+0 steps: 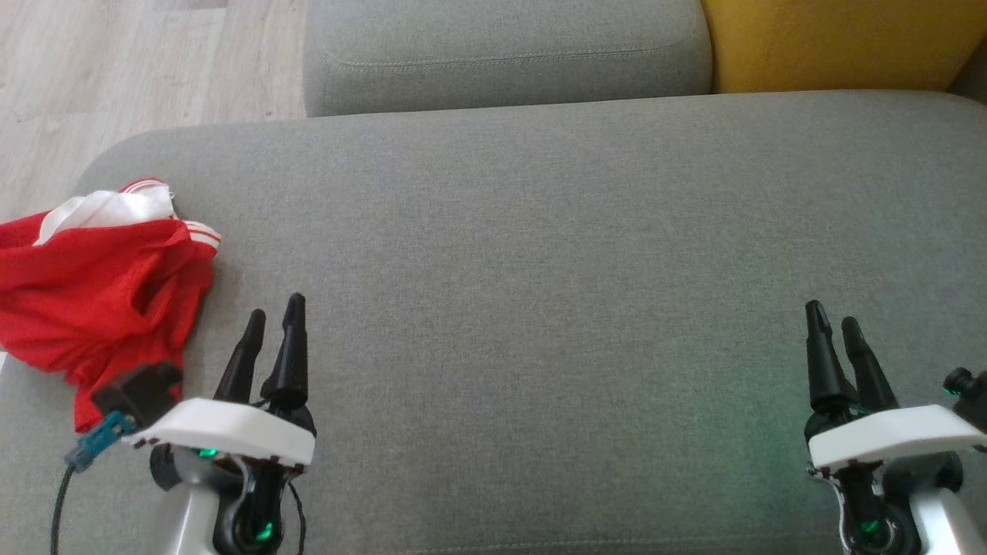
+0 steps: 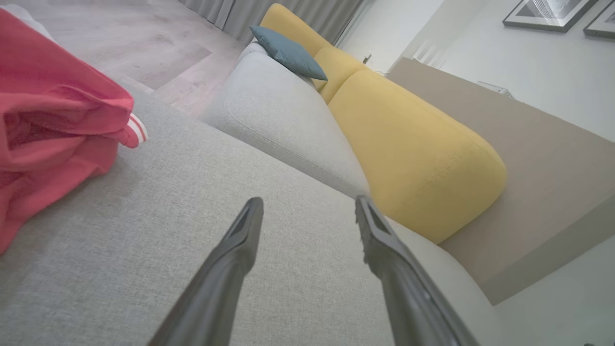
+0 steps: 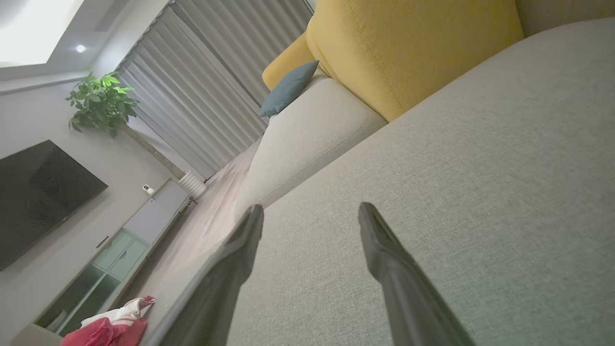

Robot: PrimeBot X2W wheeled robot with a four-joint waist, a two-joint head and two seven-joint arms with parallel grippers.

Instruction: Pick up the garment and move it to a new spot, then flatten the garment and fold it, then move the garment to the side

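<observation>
EDITOR: What's on the grey fabric sofa seat (image 1: pixel 540 270)?

PHOTOGRAPHER: A crumpled red mesh garment with white striped trim (image 1: pixel 100 301) lies bunched at the seat's left edge, just beside the robot's left hand (image 1: pixel 276 307). That hand is empty and spread open. The right hand (image 1: pixel 832 314), likewise empty and parted, is poised well apart from the cloth, over the seat's right side.

EDITOR: So nothing is lifted yet. Where could it go wrong?

PHOTOGRAPHER: Most likely at the edge. The heap sits close to the drop toward the pale wooden floor (image 1: pixel 116 62), and a sideways nudge instead of a clean pinch could push it off. The mesh looks loose, so a grasp may catch one layer and leave the rest dragging.

EDITOR: And the right hand?

PHOTOGRAPHER: It faces a long reach across, so any two-handed lift may start lopsided.
</observation>
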